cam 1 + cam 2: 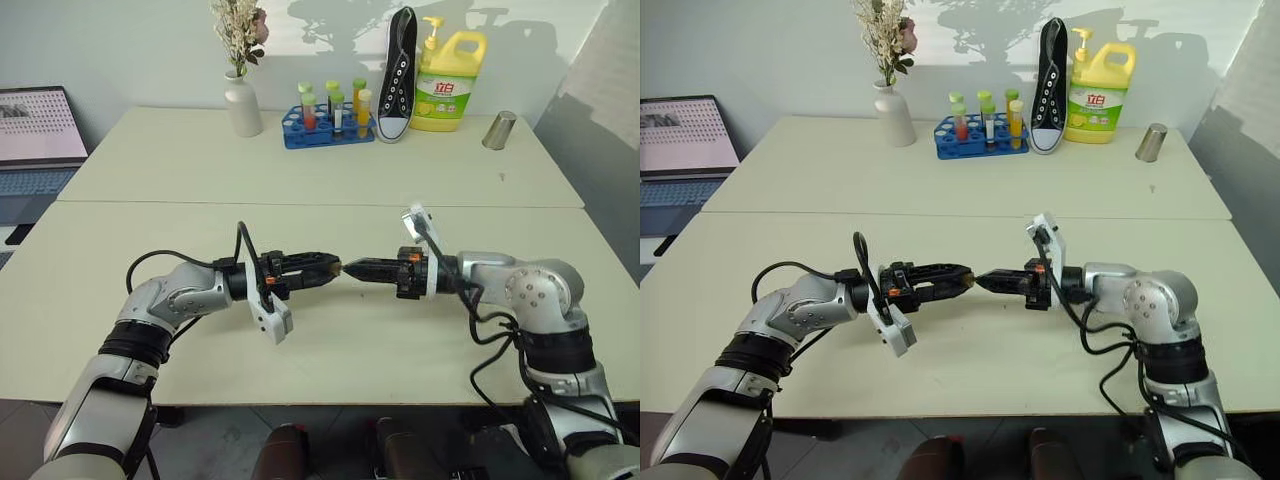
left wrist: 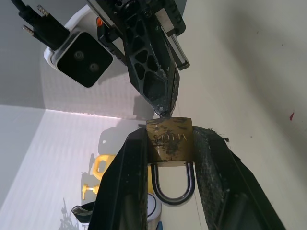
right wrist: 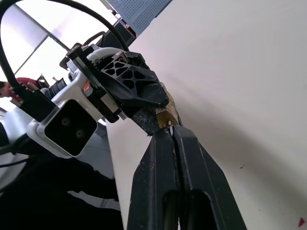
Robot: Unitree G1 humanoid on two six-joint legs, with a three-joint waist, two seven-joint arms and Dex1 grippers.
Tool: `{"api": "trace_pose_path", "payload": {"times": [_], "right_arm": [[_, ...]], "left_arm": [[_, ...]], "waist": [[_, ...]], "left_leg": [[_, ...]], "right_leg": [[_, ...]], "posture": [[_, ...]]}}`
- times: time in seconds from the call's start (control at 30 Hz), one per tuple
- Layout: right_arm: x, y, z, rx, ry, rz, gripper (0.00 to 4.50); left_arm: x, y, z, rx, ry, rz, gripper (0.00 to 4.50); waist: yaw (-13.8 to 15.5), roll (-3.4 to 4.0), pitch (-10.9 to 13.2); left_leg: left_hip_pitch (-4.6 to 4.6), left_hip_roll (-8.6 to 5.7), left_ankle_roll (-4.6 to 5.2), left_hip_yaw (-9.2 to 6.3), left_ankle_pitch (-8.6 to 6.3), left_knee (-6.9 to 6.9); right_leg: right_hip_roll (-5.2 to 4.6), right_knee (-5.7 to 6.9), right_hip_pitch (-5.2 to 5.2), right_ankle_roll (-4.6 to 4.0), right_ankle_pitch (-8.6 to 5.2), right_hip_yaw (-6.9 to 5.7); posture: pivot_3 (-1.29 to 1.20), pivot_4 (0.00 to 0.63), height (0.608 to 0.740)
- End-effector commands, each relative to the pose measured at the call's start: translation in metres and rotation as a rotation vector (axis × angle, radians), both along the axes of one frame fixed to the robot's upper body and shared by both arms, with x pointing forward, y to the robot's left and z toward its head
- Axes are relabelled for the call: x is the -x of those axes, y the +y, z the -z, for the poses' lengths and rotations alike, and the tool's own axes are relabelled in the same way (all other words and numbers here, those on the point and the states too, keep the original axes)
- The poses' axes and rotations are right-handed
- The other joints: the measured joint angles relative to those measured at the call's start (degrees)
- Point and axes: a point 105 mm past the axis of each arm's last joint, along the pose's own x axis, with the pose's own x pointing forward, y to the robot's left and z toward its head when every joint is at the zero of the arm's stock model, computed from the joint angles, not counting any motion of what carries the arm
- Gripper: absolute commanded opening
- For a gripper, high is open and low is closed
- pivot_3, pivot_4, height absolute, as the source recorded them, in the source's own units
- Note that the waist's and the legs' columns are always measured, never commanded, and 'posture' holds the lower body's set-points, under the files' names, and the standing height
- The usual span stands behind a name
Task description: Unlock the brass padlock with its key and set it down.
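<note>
- Pale table [image 1: 330,180] under both arms; white wall behind.
- Blue rack [image 1: 325,130] at the far edge holds capped tubes of red, yellow and orange contents; white vase [image 1: 242,105] with dried flowers beside it, yellow jug [image 1: 450,85] and a black sneaker [image 1: 397,75] nearby.
- Left end effector [image 1: 325,268] — fingers pinching the brass padlock [image 2: 170,139] by its sides, above the table, shackle closed.
- Right end effector [image 1: 358,268] — fingers pressed together, tips meeting the padlock's base; a thin silvery piece between them, key not clearly made out.
</note>
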Motion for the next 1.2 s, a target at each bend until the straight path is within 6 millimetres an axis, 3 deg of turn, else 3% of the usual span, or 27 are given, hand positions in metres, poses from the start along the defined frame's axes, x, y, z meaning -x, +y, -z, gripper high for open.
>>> {"api": "trace_pose_path", "payload": {"times": [0.03, 0.47, 0.67, 0.77, 0.93, 1.13, 1.2], "right_arm": [[-0.004, -0.003, -0.018, -0.056, 0.053, 0.009, 0.0], [-0.003, 0.001, -0.019, -0.07, 0.143, 0.01, 0.0], [0.011, 0.006, -0.023, -0.011, -0.067, -0.028, 0.0], [0.02, 0.006, -0.024, 0.026, -0.209, -0.063, 0.61], [0.03, -0.007, -0.01, 0.178, -0.422, -0.108, 2.35], [0.011, -0.007, -0.005, 0.171, -0.483, -0.001, 4.33], [0.007, -0.005, -0.007, 0.144, -0.479, 0.019, 4.34]], "left_arm": [[0.005, -0.002, 0.001, -0.02, -0.025, 0.025, 0.97], [0.007, -0.002, 0.003, -0.017, -0.028, 0.015, 0.97], [0.006, -0.002, 0.004, -0.014, -0.02, 0.011, 0.97], [0.005, -0.001, 0.002, -0.009, -0.021, 0.004, 0.97], [0.005, -0.001, 0.001, -0.006, -0.018, 0.0, 0.97], [0.003, -0.003, 0.0, -0.003, -0.018, 0.0, 0.97], [0.002, -0.003, -0.001, -0.003, -0.019, 0.001, 0.97]], "waist": [[0.0, 0.0, 0.0], [-0.1, 0.01, 0.0], [-0.1, 0.02, 0.0], [-0.1, 0.03, 0.0], [-0.1, 0.02, 0.0], [-0.3, 0.02, 0.0], [-0.2, 0.02, 0.0]], "left_leg": [[-0.01, 0.0, 0.0, -0.01, 0.0, 0.0], [-0.08, -0.05, 0.01, -0.01, 0.0, -0.05], [-0.11, -0.06, 0.01, -0.03, -0.01, -0.06], [-0.11, -0.08, 0.02, -0.02, -0.01, -0.06], [-0.11, -0.05, 0.01, -0.06, -0.01, -0.06], [-0.05, -0.01, 0.01, 0.05, -0.01, -0.04], [-0.02, 0.02, 0.01, 0.05, -0.01, -0.05]], "right_leg": [[0.0, 0.0, 0.0, -0.01, 0.0, 0.0], [-0.1, -0.01, -0.05, 0.0, 0.0, -0.04], [-0.1, -0.06, -0.07, 0.01, 0.0, -0.06], [-0.1, -0.07, -0.07, 0.02, -0.01, -0.05], [-0.03, -0.07, -0.07, 0.03, -0.01, -0.09], [0.04, -0.05, -0.07, 0.03, -0.01, -0.07], [0.07, -0.04, -0.07, 0.03, -0.01, -0.07]], "posture": [[0.0, 0.15, 0.74], [0.0, 0.15, 0.74], [0.0, 0.15, 0.74], [0.0, 0.15, 0.74], [0.0, 0.15, 0.74], [0.0, 0.15, 0.74], [0.0, 0.15, 0.74]]}}
